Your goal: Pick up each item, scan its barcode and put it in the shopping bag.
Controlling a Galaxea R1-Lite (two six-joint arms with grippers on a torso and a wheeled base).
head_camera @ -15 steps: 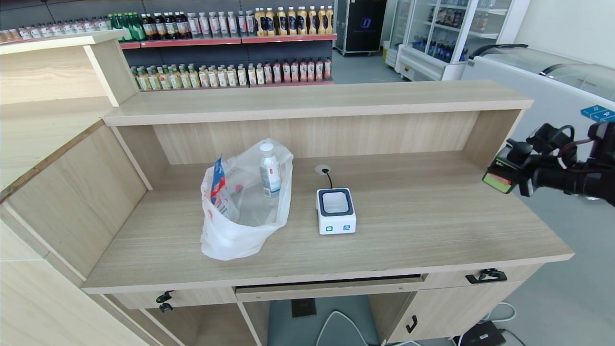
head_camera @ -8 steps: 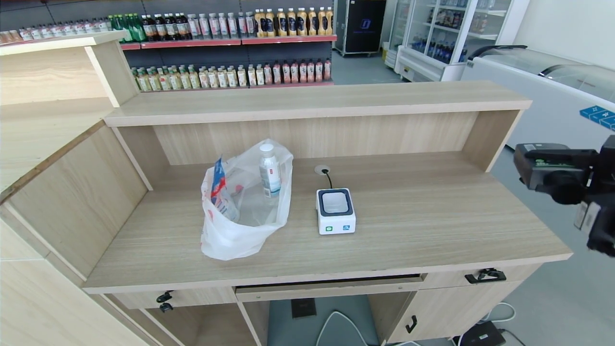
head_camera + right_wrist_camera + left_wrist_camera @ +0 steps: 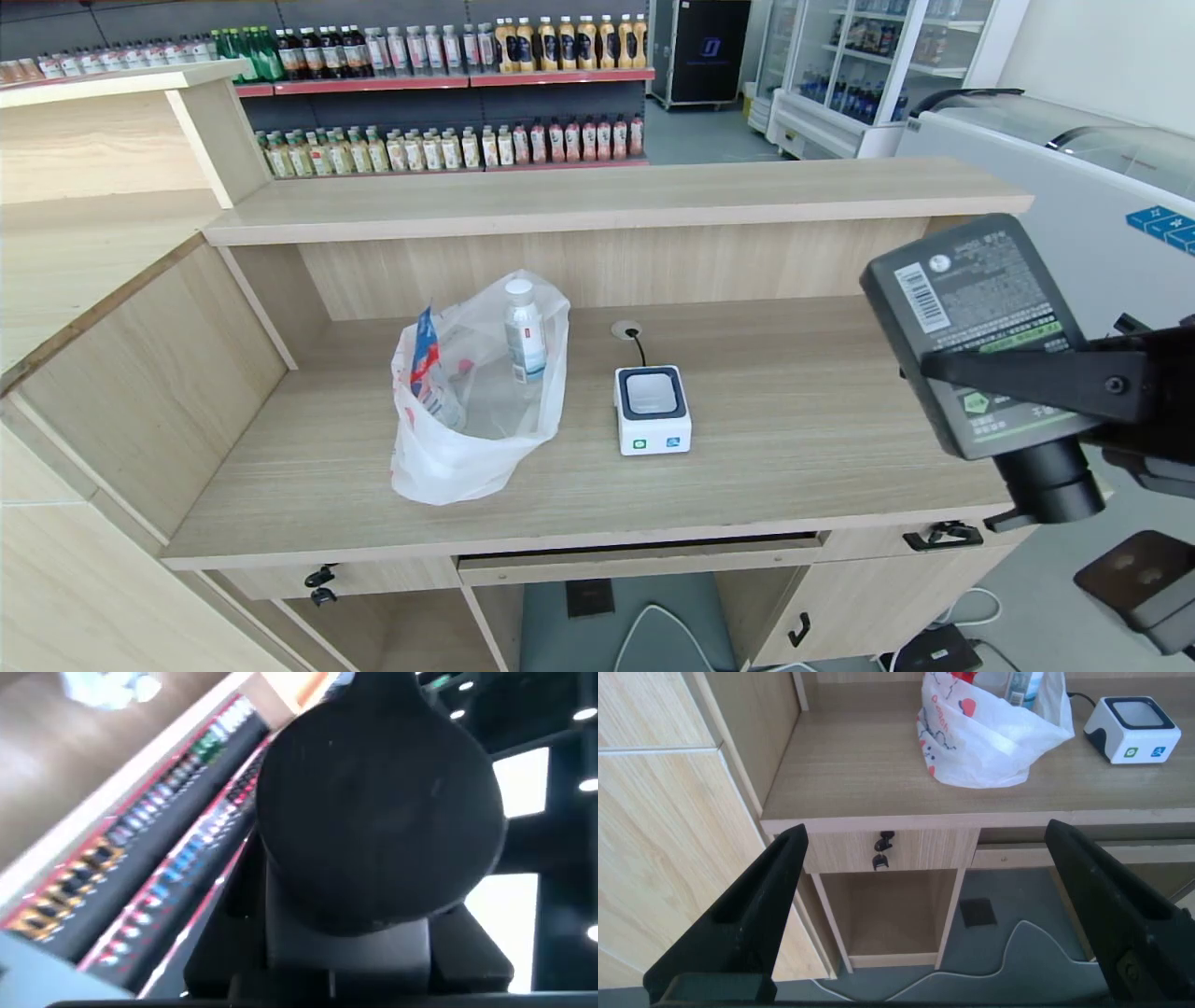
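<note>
While the right gripper (image 3: pixel 1018 381) is clenched on a dark bottle (image 3: pixel 971 299), one black finger (image 3: pixel 1036 383) lies across the bottle's labelled face and the other is hidden behind it. The bottle is tilted in the grasp, held off the table (image 3: pixel 822 411) over its right end. Its cap (image 3: pixel 1050 481) points down, below the finger. Its barcode (image 3: pixel 920 297) sits above the finger near the upper corner, facing up toward the head camera. From the right wrist, the bottle's round black cap (image 3: pixel 374 831) sits close before the lens, blurred.

Well to the left of this gripper, the scanner (image 3: pixel 653 408) rests on the table with its window facing up. The bag (image 3: pixel 467 457) lies farther off on the same side, just beside the scanner. It stands open, with a white bottle (image 3: pixel 525 331) upright inside and a packet (image 3: pixel 425 369) leaning at its far side from the gripper.

The left gripper (image 3: pixel 926 835) is released, its fingers (image 3: pixel 757 915) spread wide with nothing between them. It hangs out in front of the table's front edge, facing a drawer (image 3: pixel 887 849). The bag (image 3: pixel 985 737) lies beyond it on the table, and the scanner (image 3: pixel 1132 730) farther along.
</note>
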